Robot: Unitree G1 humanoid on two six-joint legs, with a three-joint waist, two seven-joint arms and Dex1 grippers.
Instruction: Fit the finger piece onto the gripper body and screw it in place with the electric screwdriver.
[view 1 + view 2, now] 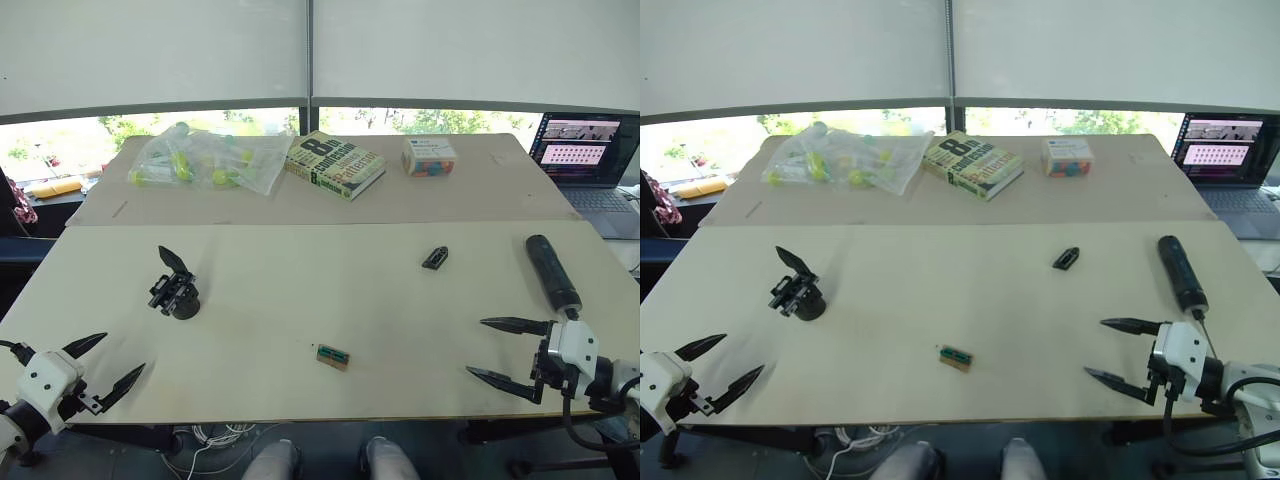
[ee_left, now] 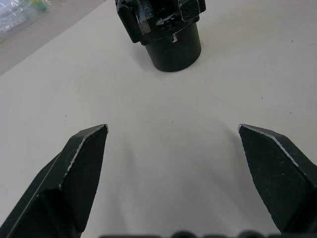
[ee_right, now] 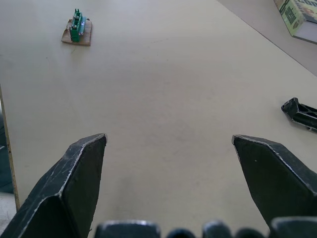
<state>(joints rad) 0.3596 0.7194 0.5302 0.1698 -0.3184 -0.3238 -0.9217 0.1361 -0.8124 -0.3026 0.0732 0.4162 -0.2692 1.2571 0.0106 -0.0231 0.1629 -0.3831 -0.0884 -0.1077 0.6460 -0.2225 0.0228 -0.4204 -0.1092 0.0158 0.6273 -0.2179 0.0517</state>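
- Bench (image 1: 300, 300): pale board surface; carries every task item, each lying separate and none yet assembled.
- Gripper body (image 1: 175, 290): stands upright on its round dark base at the left of the bench, its pointed finger rising; just ahead of the left tool, probably the arm meant to steady it.
- Finger piece (image 1: 435, 258): small black wedge lying flat, right of centre, well apart from the gripper body; not yet fitted.
- Electric screwdriver (image 1: 552, 272): lies on its side at the right of the bench, rounded end away from the robot, thin bit pointing toward the right tool (a placement that appears to favour a right-arm pickup).
- Left tool (image 1: 105, 366): hovers at the near left edge, fingers spread wide, holding nothing; aimed toward the gripper body.
- Right tool (image 1: 505, 352): hovers at the near right edge, fingers spread wide, holding nothing; the screwdriver's bit lies just beside it.
- Green-and-brown block (image 1: 333, 356): small item near the front centre, apart from the rest.
- Far side, on a darker surface: book (image 1: 333, 164), bag of small yellow-green items (image 1: 205, 160), small box (image 1: 429, 157); laptop (image 1: 585, 160) at far right.
- Status, by judgement: task at its start, with fitting and screwing both outstanding.
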